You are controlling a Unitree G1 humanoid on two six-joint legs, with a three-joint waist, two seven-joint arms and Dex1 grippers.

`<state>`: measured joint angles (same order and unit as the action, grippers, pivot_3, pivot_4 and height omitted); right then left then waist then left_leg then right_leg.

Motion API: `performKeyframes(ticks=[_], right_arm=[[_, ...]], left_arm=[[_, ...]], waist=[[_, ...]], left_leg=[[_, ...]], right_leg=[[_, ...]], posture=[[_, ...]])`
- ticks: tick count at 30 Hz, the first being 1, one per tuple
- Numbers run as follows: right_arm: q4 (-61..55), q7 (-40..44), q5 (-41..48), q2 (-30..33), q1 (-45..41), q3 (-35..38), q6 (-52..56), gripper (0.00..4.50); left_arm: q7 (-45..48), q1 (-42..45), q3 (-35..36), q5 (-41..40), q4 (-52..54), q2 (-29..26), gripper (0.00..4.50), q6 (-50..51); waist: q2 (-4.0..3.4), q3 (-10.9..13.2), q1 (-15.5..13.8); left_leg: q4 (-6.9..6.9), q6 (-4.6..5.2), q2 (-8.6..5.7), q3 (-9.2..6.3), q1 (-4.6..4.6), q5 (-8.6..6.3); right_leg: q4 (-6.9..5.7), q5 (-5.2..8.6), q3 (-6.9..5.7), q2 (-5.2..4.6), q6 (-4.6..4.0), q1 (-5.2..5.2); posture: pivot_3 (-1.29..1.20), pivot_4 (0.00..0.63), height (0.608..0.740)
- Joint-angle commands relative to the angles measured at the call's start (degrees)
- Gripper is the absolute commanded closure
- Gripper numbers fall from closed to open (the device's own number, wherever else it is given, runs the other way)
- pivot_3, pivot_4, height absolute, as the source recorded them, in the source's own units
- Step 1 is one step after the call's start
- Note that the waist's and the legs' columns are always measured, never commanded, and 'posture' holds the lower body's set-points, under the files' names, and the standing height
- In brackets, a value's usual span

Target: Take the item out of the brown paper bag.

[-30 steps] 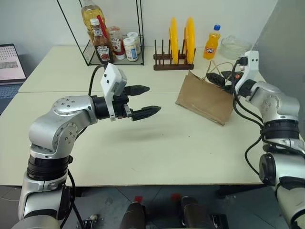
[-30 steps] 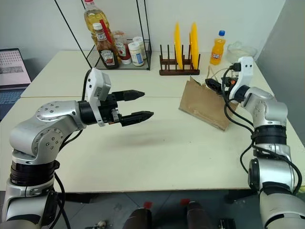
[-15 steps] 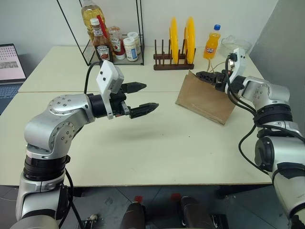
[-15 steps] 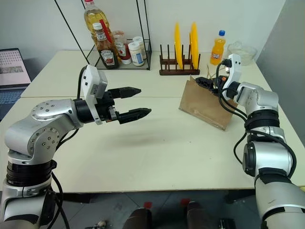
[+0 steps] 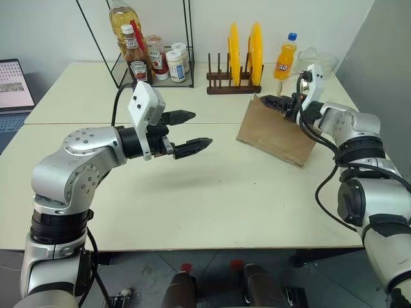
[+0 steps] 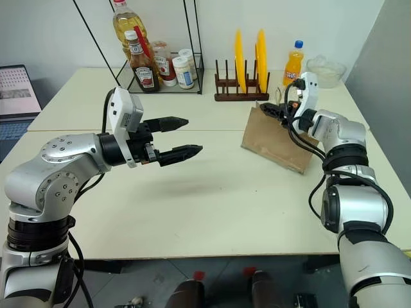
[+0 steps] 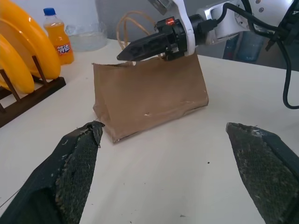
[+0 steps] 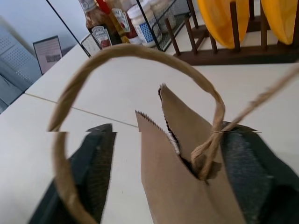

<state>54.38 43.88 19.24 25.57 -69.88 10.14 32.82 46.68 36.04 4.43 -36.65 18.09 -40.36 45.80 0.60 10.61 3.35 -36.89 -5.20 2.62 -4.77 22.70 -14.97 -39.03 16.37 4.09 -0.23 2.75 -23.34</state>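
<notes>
The brown paper bag (image 5: 276,131) stands creased on the right of the table, its twine loop handles (image 8: 140,51) rising from the top. My right gripper (image 5: 263,99) lies level at the bag's upper rim. Its fingers (image 8: 93,172) are open, one on each side of the bag's serrated top edge (image 8: 154,126), and one twine loop arches over them. My left gripper (image 5: 202,128) hovers open and empty over mid-table, pointing toward the bag (image 7: 149,98) and well short of it. The item is hidden.
Behind the bag stand a wooden rack with yellow plates (image 5: 234,80), an orange soda bottle (image 5: 286,58) and a clear bowl (image 5: 318,61). A wire rack (image 5: 188,61) with sauce bottles is at the back left. A screen (image 5: 13,83) sits at the far left.
My right gripper has swung left from behind the bag's right end to its top edge, so its fingers now straddle the rim. The left gripper has stayed put.
</notes>
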Motion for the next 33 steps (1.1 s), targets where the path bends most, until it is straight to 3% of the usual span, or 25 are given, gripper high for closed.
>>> performKeyframes(ticks=[1, 4, 7, 20, 27, 33], right_arm=[[-0.9, 0.8, 0.9, 0.7, -2.5, 1.9, -1.8, 2.38], [-1.0, 0.7, 0.8, 0.8, -2.4, 1.9, -2.0, 3.56], [-1.2, 0.6, 0.8, 0.6, -2.2, 2.0, -2.2, 4.47], [-5.2, 1.2, 1.9, -1.2, -2.9, 1.8, 0.1, 4.47], [-11.9, 0.1, 4.3, -7.8, -4.7, 1.7, 4.4, 4.47], [-8.5, 0.9, 3.2, -14.6, -7.3, 0.1, 0.2, 4.47]], left_arm=[[-0.8, -0.1, 1.9, -0.4, 2.4, -0.6, 0.00, -0.9], [-1.0, -0.1, 1.8, -0.4, 2.4, -0.4, 0.00, -0.9], [-1.2, 0.1, 1.6, -0.5, 2.2, -0.3, 0.00, -1.0], [-1.5, -1.5, 2.4, -2.0, 4.2, -0.6, 0.00, 0.1], [-4.8, -6.4, 8.5, -6.2, 9.0, -2.7, 0.00, 4.5], [-9.8, -9.7, 13.0, -8.3, 12.2, -2.6, 0.00, 6.1]], waist=[[0.00, 0.0, 0.0], [0.00, 0.0, 0.0], [0.00, 0.0, 0.0], [-0.02, 0.0, 0.2], [-0.06, 0.0, 1.5], [-0.07, 0.0, 1.6]], left_leg=[[0.00, 0.00, 0.00, 0.00, 0.00, 0.00], [0.00, 0.00, 0.00, 0.00, 0.00, 0.00], [0.00, 0.00, 0.00, 0.00, 0.00, 0.00], [0.00, 0.00, 0.00, 0.00, 0.00, 0.00], [0.02, 0.00, 0.02, 0.00, 0.01, 0.00], [0.00, 0.00, 0.02, -0.01, 0.03, 0.00]], right_leg=[[0.00, 0.00, 0.00, 0.00, 0.00, 0.00], [-0.01, 0.00, 0.00, 0.00, 0.00, 0.00], [-0.01, 0.00, 0.00, -0.01, 0.00, 0.00], [-0.02, 0.00, 0.01, 0.00, 0.00, 0.00], [-0.11, 0.00, 0.01, 0.00, -0.01, -0.08], [-0.11, 0.00, -0.01, -0.01, -0.01, -0.09]], posture=[[0.00, 0.150, 0.740], [0.00, 0.150, 0.740], [0.00, 0.150, 0.740], [0.00, 0.150, 0.740], [0.00, 0.150, 0.740], [0.00, 0.150, 0.740]])
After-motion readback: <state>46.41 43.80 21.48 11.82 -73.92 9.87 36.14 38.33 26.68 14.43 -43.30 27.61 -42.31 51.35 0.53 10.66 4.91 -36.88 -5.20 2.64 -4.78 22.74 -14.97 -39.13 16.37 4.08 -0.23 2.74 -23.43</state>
